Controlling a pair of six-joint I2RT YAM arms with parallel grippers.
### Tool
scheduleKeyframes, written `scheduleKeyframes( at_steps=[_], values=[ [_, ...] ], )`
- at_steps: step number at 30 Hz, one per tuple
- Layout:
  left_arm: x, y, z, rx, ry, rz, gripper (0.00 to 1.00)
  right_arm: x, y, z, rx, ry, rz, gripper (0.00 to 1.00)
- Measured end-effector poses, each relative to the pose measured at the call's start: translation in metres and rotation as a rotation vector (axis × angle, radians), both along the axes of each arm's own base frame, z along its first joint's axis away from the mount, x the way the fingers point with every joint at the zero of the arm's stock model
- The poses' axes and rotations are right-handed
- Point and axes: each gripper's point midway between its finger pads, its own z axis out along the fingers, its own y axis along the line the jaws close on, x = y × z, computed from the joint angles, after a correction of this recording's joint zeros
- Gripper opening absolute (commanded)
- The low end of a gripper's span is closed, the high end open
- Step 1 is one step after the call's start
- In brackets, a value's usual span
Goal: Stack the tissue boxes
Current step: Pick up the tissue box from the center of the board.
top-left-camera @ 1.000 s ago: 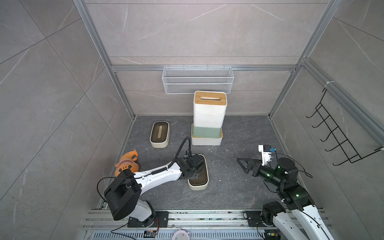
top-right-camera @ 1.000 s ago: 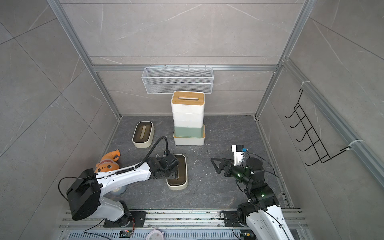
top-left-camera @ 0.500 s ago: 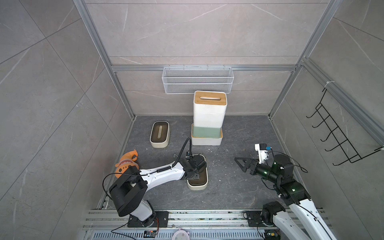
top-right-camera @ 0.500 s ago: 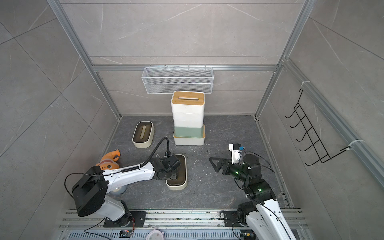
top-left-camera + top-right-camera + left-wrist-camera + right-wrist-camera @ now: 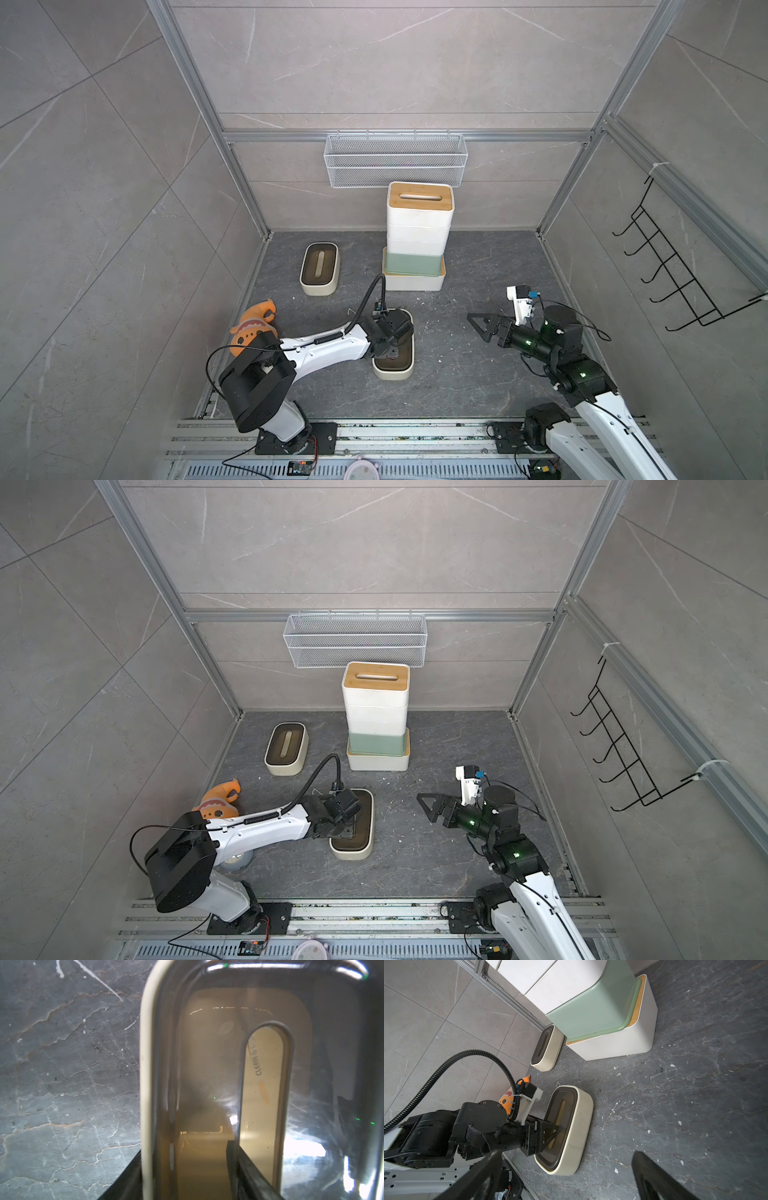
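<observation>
Straddling one long side of the nearer cream tissue box [image 5: 394,376], the left gripper [image 5: 182,1167] has one finger [image 5: 124,1182] outside the cream wall and the other down in the dark lid's slot. Whether they pinch the wall I cannot tell. This box lies flat in front of the stack [image 5: 417,232], well apart from it, with bare floor [image 5: 457,374] between. A second cream box [image 5: 319,269] sits just left of the stack. The right gripper [image 5: 478,326] hovers front-right of the stack, jaws spread wide and empty, over open floor.

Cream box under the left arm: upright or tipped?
Upright: cream box sits flat on the floor, dark slotted lid facing up.
</observation>
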Motion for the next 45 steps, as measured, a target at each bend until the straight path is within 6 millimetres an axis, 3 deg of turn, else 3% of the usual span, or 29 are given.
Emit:
scheduleKeyframes(
  at_steps=[10,17,23,33,45],
  values=[
    [0.002,-0.010,0.003,-0.003,-0.010,-0.107,0.50,0.003,0.001,-0.012,0.003,0.027,-0.005,1.00],
    [0.010,-0.032,0.017,-0.060,-0.051,-0.203,0.48,0.007,0.003,-0.023,0.011,0.063,-0.002,1.00],
    [0.013,-0.044,0.026,-0.092,-0.085,-0.280,0.47,0.009,0.010,-0.029,0.036,0.107,0.030,1.00],
    [0.017,-0.071,0.058,-0.228,-0.173,-0.376,0.47,0.016,0.022,-0.040,0.074,0.178,0.078,1.00],
    [0.012,-0.081,0.063,-0.266,-0.171,-0.426,0.46,0.030,0.044,-0.043,0.113,0.227,0.123,1.00]
  ],
)
